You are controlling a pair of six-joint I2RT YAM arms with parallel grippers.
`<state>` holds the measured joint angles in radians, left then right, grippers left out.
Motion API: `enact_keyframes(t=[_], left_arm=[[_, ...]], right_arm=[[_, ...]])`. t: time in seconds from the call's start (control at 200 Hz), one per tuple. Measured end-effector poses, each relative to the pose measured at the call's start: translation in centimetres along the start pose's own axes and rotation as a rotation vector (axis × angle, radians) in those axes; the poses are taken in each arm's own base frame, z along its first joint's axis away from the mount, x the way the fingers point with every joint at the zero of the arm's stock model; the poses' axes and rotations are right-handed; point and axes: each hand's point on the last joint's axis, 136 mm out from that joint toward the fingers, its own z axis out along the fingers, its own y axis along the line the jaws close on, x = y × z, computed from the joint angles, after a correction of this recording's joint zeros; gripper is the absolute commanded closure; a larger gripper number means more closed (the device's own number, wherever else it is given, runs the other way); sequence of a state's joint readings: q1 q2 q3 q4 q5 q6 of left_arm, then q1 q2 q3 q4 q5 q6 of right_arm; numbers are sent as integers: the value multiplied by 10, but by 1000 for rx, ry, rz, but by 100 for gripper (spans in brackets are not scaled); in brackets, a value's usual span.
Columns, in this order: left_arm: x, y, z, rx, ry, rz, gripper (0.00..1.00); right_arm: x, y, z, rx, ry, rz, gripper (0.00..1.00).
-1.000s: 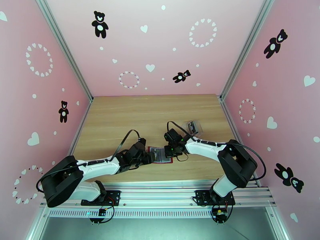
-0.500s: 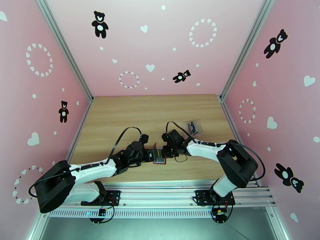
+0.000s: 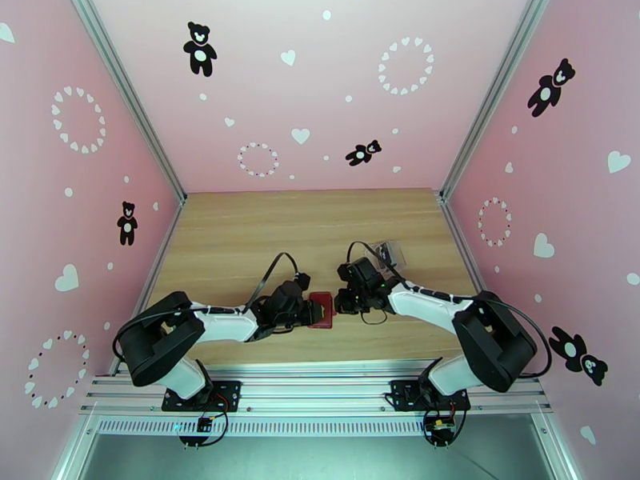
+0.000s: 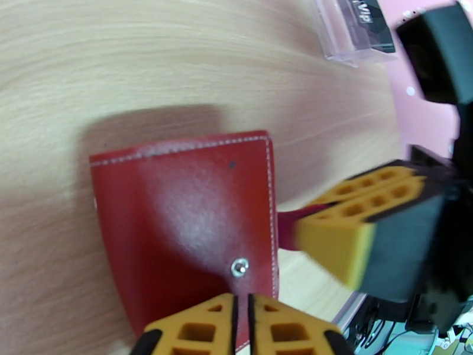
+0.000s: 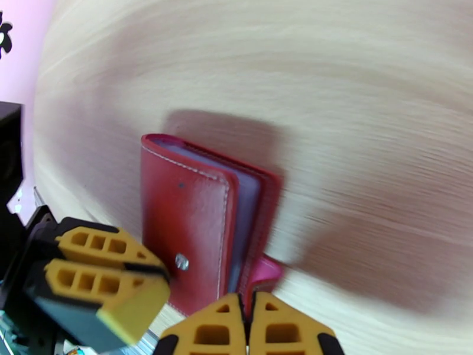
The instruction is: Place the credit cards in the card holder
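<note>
Pink walls (image 3: 304, 90) dotted with teddy bears and hearts box in a pale wooden table (image 3: 304, 226), and at lower centre of the overhead view both arms meet nose to nose over the card holder (image 3: 323, 310). It's folded shut, dark red cover up, lying flat on the wood! On the left wrist camera the left gripper (image 4: 241, 306) sits at the bottom edge of frame. Its yellow fingers are together with just a hairline slit between them, tips over the cover's near edge just below the metal snap stud (image 4: 239, 267). On the right of that same view sits the right gripper (image 4: 310, 232), fingers pressed tight. The red snap tab (image 4: 287, 227) runs from the holder's edge straight to its tips: touching, yes, but pinched? Can't tell. Over to the right wrist camera: the holder lies centre left of frame, greyish pockets (image 5: 248, 208) peeking out between the two covers. The tab pokes out pinkish at the lower edge, just above the closed fingers. Upper right of the left wrist view, a clear plastic pouch (image 4: 349, 31) with a dark card inside lies well apart from the holder. In the overhead view it's just above the right wrist.
</note>
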<state>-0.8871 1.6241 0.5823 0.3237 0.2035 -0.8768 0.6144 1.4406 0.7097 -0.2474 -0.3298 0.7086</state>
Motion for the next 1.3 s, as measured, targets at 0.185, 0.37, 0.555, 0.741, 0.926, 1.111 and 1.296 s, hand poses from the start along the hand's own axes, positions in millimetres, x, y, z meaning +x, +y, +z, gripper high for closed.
enact_keyframes(t=[0.185,0.37,0.555,0.741,0.926,1.111,1.296], left_arm=[[-4,-3,7,-12,6,-2,93],[-3,1,7,-29,10,-5,95],[-3,3,7,-44,9,-7,95],[-3,4,7,-46,6,-6,95],[-3,4,7,-48,5,-4,95],[-3,4,7,-50,5,-4,95],[-3,4,7,-50,5,-4,95]], right_arm=[[-3,-2,-18,17,-31,-16,100],[1,2,-16,-7,5,-30,70],[-5,6,-21,0,4,-48,69],[-6,6,-22,17,18,-50,75],[-3,4,-19,26,52,-22,56],[-11,15,-20,30,76,1,57],[-9,21,-12,104,124,-22,58]])
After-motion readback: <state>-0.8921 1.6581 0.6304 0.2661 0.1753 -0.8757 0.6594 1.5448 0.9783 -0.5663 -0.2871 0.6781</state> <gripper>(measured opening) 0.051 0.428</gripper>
